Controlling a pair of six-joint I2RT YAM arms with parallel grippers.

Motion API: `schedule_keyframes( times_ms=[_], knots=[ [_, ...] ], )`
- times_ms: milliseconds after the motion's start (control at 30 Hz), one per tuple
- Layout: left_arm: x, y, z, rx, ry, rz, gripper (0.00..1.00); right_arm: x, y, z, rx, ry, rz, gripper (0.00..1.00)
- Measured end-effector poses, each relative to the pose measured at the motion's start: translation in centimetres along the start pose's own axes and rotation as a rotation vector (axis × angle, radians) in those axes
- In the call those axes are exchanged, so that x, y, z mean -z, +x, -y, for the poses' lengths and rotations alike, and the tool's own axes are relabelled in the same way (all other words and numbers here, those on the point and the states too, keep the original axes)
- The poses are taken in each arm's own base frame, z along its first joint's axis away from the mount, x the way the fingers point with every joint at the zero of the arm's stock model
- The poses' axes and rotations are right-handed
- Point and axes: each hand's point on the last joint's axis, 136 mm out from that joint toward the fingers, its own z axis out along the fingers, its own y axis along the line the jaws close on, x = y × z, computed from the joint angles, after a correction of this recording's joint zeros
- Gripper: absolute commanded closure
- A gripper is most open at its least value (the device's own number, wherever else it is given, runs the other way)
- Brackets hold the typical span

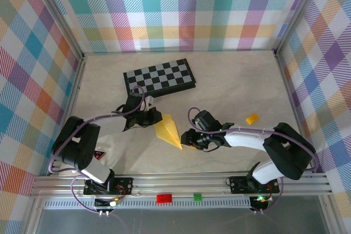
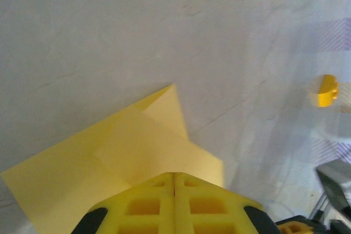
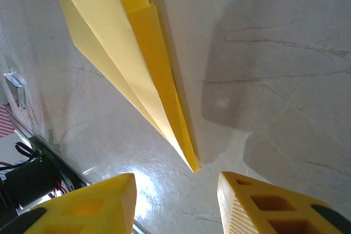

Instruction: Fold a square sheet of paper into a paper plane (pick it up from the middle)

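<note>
Two grippers are seen on the near side of the black-and-grey chequered chessboard [image 1: 159,76], which is taken as the reference for every place given.

Farthest from the board, and a little right of its near edge, the right gripper [image 1: 187,141] is held low over the pale marbled table [image 1: 236,86]. Its yellow jaws are set apart and nothing is held between them.

Closer to the board, the slim pointed paper plane of thin yellow folded paper [image 1: 168,130] is laid flat on the table, near the board's near edge but apart from it. Its long axis is run from a sharp tip, at the end away from the board, back towards the middle of that near edge. In the right wrist view the tip is aimed into the gap between the parted jaws, just short of them.

Closer again, below the board's near left corner, the left gripper [image 1: 152,118] is placed at the broad end of the paper plane with its jaws together. Whether a layer of paper is pinched cannot be told.

A small orange-yellow block [image 1: 252,119] is left well to the right of the board, apart from everything.

The tip is judged nearer the right arm, so an end-on approach along the long axis is favoured.
</note>
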Motion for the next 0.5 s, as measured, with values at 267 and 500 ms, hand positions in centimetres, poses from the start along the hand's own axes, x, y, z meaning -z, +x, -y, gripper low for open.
schedule_keyframes(
  times_ms=[267, 500],
  knots=[
    [-0.8, 0.1, 1.3, -0.020, 0.034, -0.033, 0.94, -0.3, 0.9, -0.8, -0.020, -0.040, -0.029, 0.55],
    [-3.3, 2.1, -1.2, 0.011, -0.021, -0.121, 0.95, -0.7, 2.4, -0.2, -0.054, -0.037, -0.071, 0.55]
  ],
)
